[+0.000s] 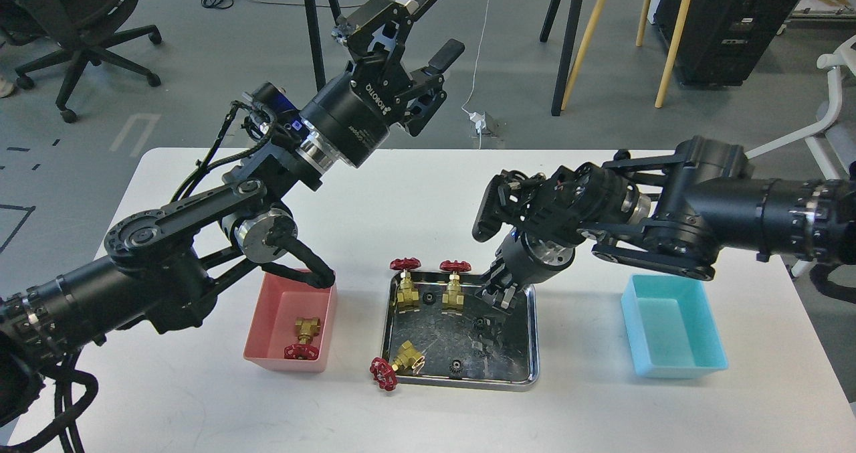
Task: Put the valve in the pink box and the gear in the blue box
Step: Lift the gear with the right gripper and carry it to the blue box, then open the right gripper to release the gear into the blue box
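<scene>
A steel tray [528,336] in the middle of the table holds two upright valves [405,284] [453,284], a third valve [396,365] lying over its front-left rim, and loose black gears [479,322] [455,366]. Another valve [304,336] lies in the pink box [267,326] to the left. The blue box [675,332] stands to the right. My right gripper [498,298] hangs above the tray's back right, fingers drawn together on a small dark gear that is hard to make out. My left gripper [435,23] is open and empty, high over the table's far edge.
My left forearm [167,239] reaches over the pink box's back-left side. My right arm [709,205] spans the table behind the blue box. Beyond the far edge are stand legs [568,38], a power strip [483,122] and an office chair [73,25].
</scene>
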